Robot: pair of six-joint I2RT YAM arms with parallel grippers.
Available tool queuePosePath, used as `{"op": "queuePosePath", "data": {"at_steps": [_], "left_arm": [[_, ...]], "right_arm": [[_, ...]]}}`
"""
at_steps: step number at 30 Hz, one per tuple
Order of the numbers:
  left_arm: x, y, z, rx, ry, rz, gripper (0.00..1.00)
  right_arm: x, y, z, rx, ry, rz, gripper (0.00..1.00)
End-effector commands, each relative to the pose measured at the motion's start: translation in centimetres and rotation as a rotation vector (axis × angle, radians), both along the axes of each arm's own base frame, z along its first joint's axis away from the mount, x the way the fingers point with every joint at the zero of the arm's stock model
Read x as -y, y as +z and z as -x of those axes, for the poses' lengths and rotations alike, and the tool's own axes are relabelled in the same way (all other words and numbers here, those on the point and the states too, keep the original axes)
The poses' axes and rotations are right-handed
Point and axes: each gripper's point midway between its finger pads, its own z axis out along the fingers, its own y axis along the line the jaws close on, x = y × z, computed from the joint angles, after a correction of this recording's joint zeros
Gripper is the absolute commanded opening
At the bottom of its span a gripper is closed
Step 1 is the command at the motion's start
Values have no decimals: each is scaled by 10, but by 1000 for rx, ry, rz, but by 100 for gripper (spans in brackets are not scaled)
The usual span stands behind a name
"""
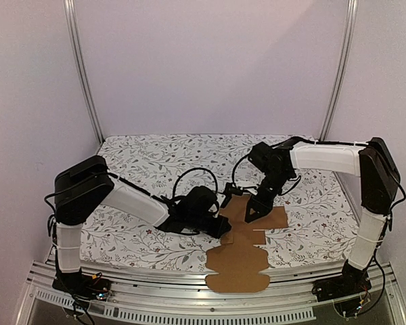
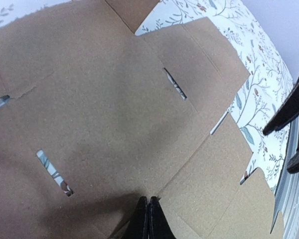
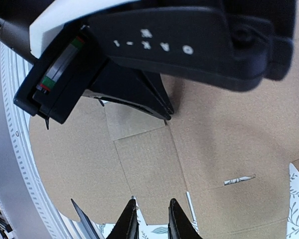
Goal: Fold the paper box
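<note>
Our left hand (image 2: 148, 224) is closed tight, its 2 fingers pressed together with nothing between them, tips down against the paper box (image 2: 114, 124) beside a crease. Our right hand (image 3: 150, 224) has its fingers slightly parted and grips nothing, poised over a flap's edge. The box lies mostly flat, its small left flap folded in, on the floral tabletop (image 1: 142, 156), its near end overlapping the metal rail (image 1: 122, 281).

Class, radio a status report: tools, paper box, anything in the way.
Left tool shut, tips at paper box. Right tool open over it. Box mostly flat, small left flap folded in. Tools crowd close.
</note>
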Motion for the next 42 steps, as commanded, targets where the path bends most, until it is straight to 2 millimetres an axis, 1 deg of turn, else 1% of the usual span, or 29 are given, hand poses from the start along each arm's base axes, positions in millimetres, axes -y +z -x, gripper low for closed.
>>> {"op": "queuePosePath", "data": {"at_steps": [1,3,4,5,8,11,12,15,16,19,22,25,26,29,30,32,33,34,35,36,39,41,42], "left_arm": [[-51,-79,27,-24,-7,-292,0],[-50,-81,26,-28,-8,-287,0],[-50,-81,25,-28,-9,-282,0],[-49,-80,24,-26,-6,-275,0],[-47,-77,20,-38,12,-238,0],[-46,-73,19,-55,37,-186,0],[-45,-71,19,-60,43,-170,0],[-43,-69,19,-75,65,-131,0],[-43,-69,19,-80,68,-121,0],[-41,-70,17,-91,82,-103,0],[-38,-70,17,-96,84,-90,0],[-38,-71,16,-99,86,-88,0],[-38,-71,16,-98,86,-87,0],[-39,-70,16,-97,91,-88,0],[-40,-70,15,-96,92,-86,0],[-40,-67,15,-91,92,-79,0],[-40,-65,15,-87,93,-75,0],[-41,-64,15,-82,95,-71,0],[-42,-62,14,-79,98,-65,0],[-42,-61,14,-74,99,-59,0],[-42,-59,14,-68,100,-41,0],[-41,-60,15,-73,98,-36,0],[-41,-61,15,-77,97,-34,0]], "right_arm": [[-8,8,16,7,75,-107,18],[-13,15,20,48,87,-183,13],[-16,15,21,55,74,-216,10],[-20,19,21,73,61,-262,7],[-32,22,25,13,-11,-346,3],[-43,13,24,-102,-79,-355,2],[-45,6,25,-147,-91,-349,2],[-52,-6,26,-233,-132,-344,2],[-52,-14,26,-260,-143,-335,2],[-53,-25,32,-326,-152,-326,2],[-54,-33,35,-371,-161,-319,2],[-56,-38,34,-400,-175,-312,2],[-56,-44,35,-415,-180,-300,2],[-51,-56,38,-440,-194,-263,2],[-49,-57,40,-447,-190,-258,2],[-44,-49,45,-483,-178,-301,3],[-44,-36,47,-503,-165,-354,4],[-41,-29,46,-505,-164,-381,6],[-39,-16,45,-496,-150,-423,8],[-37,1,43,-463,-140,-462,9],[-28,35,36,-357,-132,-518,9],[-21,37,36,-256,-125,-482,7],[-17,32,35,-184,-111,-439,5]]}}
